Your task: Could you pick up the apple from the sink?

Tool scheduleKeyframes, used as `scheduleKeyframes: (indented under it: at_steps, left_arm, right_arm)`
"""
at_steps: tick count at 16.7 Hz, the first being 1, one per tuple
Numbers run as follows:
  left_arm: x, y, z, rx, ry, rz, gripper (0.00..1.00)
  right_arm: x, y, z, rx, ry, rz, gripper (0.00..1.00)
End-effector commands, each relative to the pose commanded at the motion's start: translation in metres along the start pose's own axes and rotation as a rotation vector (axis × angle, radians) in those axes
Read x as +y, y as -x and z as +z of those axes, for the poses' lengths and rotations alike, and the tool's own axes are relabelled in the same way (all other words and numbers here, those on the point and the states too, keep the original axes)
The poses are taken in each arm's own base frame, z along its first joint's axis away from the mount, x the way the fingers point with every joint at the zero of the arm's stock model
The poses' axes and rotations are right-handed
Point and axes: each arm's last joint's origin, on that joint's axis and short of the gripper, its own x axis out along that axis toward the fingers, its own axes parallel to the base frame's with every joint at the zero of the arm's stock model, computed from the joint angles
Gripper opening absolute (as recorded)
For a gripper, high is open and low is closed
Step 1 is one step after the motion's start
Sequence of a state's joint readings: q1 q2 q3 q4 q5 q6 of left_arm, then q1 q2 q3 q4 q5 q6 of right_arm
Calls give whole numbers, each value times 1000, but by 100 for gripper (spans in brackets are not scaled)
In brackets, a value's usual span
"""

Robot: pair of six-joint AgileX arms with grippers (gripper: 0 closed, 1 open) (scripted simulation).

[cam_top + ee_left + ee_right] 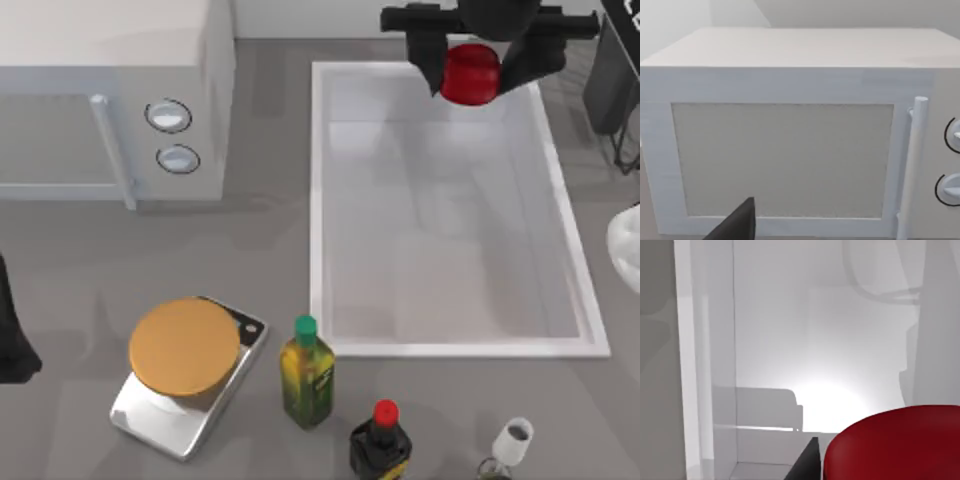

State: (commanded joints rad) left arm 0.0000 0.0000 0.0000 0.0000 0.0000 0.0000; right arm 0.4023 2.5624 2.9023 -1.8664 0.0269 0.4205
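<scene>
Grey tabletop (90,250) all around, with the big white sink (590,300) taking up the right half and a white microwave (110,70) at far left. Right gripper (470,72) hangs over the sink's far end, fingers pinching the apple (470,74) from both sides, so it's clear of the basin floor. Left arm's parked at the left edge, facing the microwave; can't tell its fingers. Near edge: a kitchen scale (185,375), olive oil bottle (306,372), dark bottle with a red cap (381,440).
</scene>
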Motion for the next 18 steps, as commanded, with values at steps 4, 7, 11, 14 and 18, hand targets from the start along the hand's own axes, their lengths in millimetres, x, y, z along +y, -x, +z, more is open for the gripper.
scheduleKeyframes:
  at_steps: [4, 7, 11, 14, 18]
  left_arm:
    - [0, 0, 0, 0, 0, 0, 100]
    - [0, 0, 0, 0, 0, 0, 100]
    - [0, 0, 0, 0, 0, 0, 100]
    - [0, 0, 0, 0, 0, 0, 100]
    - [0, 0, 0, 0, 0, 0, 100]
  right_arm:
    - [4, 6, 9, -134, 6, 68, 0]
    - [-14, 15, 12, -130, 6, 59, 0]
    - [-55, 26, 8, -98, 5, 34, 0]
    - [-93, 26, -7, -53, 4, 14, 0]
    - [-142, 14, -45, 17, 1, -2, 0]
